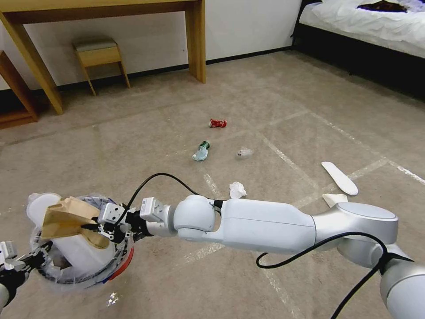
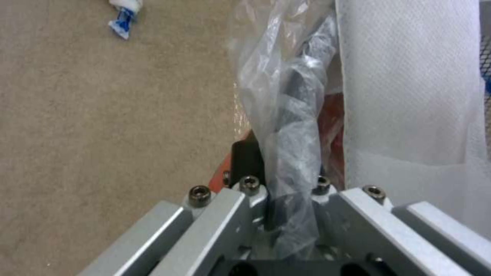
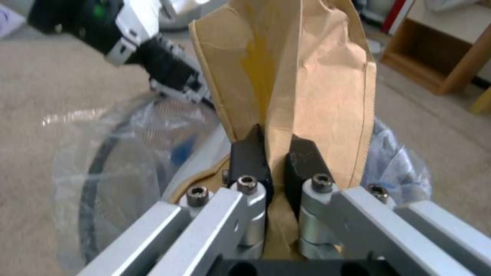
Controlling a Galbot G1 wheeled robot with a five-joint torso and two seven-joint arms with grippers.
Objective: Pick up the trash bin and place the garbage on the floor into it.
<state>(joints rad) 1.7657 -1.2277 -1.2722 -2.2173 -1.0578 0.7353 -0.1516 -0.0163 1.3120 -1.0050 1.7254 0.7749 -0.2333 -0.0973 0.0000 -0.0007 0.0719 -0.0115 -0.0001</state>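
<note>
We are holding the trash bin (image 1: pixel 77 266) off the floor (image 1: pixel 283 110) at our lower left; the left hand (image 2: pixel 289 199) is closed on its rim, pinching the crinkled clear liner (image 2: pixel 286 115) with the red wall just behind it. The right hand (image 3: pixel 274 161) is reaching across over the bin's mouth, its dark fingers (image 3: pixel 249 159) clamped tight on a brown paper bag (image 3: pixel 302 76), which is standing up and tilting across the opening. A white slipper (image 1: pixel 84 250) is already sitting inside, filling much of the bin. Garbage is lying well apart on the carpet ahead: a red can (image 1: pixel 218 123), a bluish bottle with a green cap (image 1: pixel 201 152), a clear wrapper (image 1: pixel 245 153), a crumpled tissue (image 1: pixel 237 189), and a second slipper (image 1: pixel 339 177) out to the right near the right arm's elbow. Risks as we are judging them: the paper bag is broad and the slipper is crowding the space, so on release it may be perching on the rim and tipping back out. The left hand's hold is looking mostly like film; if the liner is slipping, the bin could sag or drop. The right wrist is sitting close to the rim, so a careless withdrawal could be nudging the bin.
</note>
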